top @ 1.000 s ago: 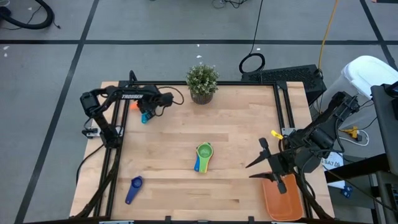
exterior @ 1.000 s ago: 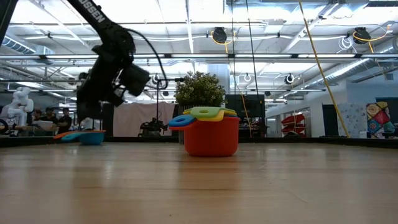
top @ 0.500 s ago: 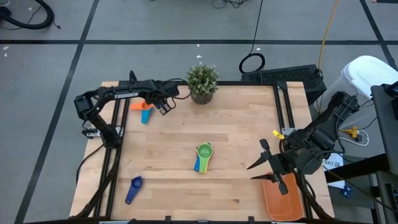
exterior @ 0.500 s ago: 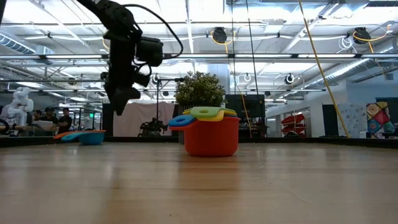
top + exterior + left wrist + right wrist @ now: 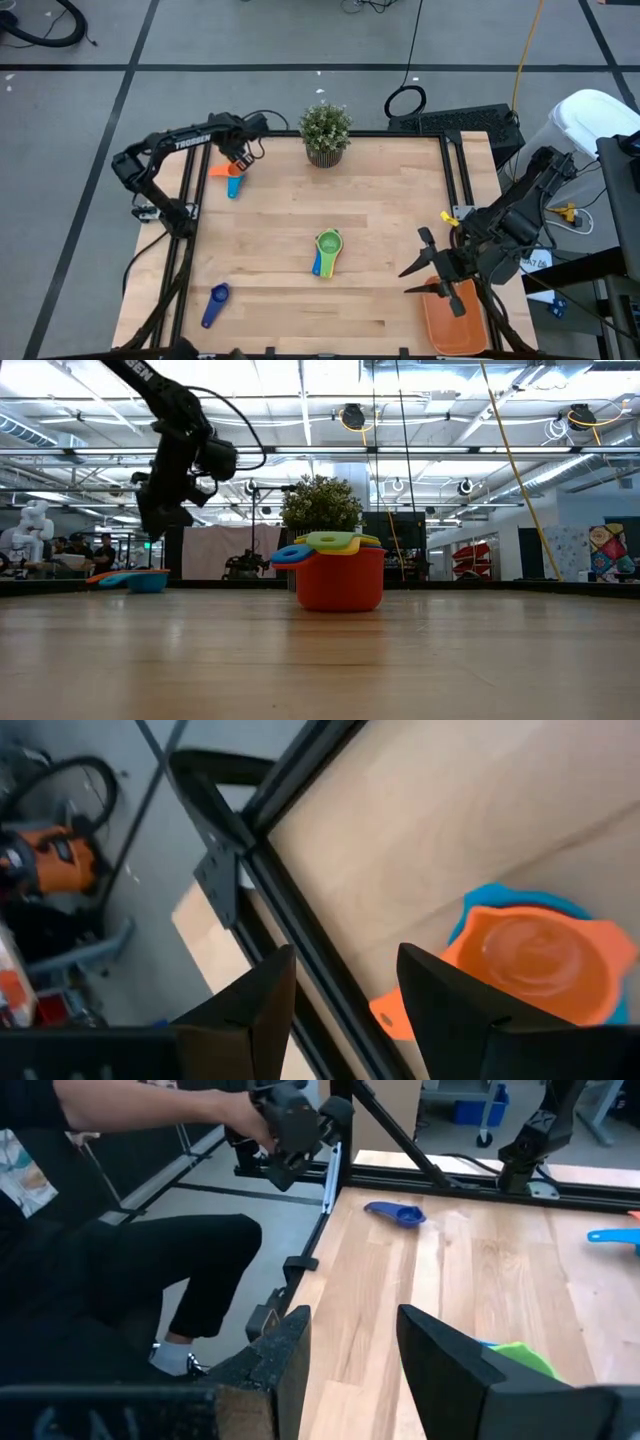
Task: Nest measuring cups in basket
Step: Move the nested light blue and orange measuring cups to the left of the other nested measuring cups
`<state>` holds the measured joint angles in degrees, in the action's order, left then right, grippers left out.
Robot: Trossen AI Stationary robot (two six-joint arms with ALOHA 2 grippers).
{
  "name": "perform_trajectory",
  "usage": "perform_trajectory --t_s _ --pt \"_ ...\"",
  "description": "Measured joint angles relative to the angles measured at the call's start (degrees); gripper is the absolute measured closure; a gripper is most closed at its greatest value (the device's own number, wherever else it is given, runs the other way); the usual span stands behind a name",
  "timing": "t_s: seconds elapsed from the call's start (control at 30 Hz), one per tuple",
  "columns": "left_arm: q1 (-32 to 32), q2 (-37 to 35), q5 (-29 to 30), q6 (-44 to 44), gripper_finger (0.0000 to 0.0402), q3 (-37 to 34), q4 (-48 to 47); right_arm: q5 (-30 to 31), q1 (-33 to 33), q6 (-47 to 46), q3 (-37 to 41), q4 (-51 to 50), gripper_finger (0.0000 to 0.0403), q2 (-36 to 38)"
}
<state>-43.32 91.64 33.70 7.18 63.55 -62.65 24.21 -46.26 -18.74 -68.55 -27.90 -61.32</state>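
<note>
My left gripper (image 5: 240,155) (image 5: 160,510) is open and hangs in the air near the table's far left corner, just above an orange cup nested in a light blue cup (image 5: 232,178) (image 5: 540,955) (image 5: 135,578). A stack of cups with green on top (image 5: 325,250) and red at the bottom (image 5: 340,580) stands mid-table. A dark blue cup (image 5: 213,305) (image 5: 397,1212) lies by the near left edge. The orange basket (image 5: 455,325) sits at the near right corner. My right gripper (image 5: 412,272) (image 5: 355,1350) waits open above the basket's far left part.
A small potted plant (image 5: 325,135) stands at the far edge, right of my left gripper. A black frame rail (image 5: 290,910) borders the table. A person (image 5: 120,1230) sits beyond the near edge. Bare wood lies between the stack and the basket.
My left gripper has risen off the orange and light blue cups, swung toward the plant, then come back toward the far left corner. The cups have stayed where they were. The right arm has kept still.
</note>
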Motion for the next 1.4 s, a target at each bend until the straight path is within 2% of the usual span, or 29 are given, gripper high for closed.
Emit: perform_trajectory --t_s 0.27,0.47,0.87,1.1,1.4 --pt "-4.4 0.0 -4.2 0.6 0.0222 -7.0 3.6 0.0 0.0 0.4 0.0 -0.2 0.0259 -0.8" --pt "-4.5 0.0 -2.6 1.9 0.0222 -12.7 8.1 0.0 0.0 2.0 0.0 0.2 0.0259 -0.9" --pt "-4.6 0.0 -1.5 1.7 0.0222 -14.2 10.3 0.0 0.9 4.3 0.0 0.3 0.0259 -0.9" --pt "-4.3 0.0 -14.3 0.4 0.0222 -14.2 7.6 0.0 1.3 5.0 0.0 0.3 0.0259 -0.9" --pt "-2.7 -1.7 -15.2 1.9 0.0222 -12.4 2.1 0.0 1.3 5.3 0.0 0.3 0.0259 -0.9"
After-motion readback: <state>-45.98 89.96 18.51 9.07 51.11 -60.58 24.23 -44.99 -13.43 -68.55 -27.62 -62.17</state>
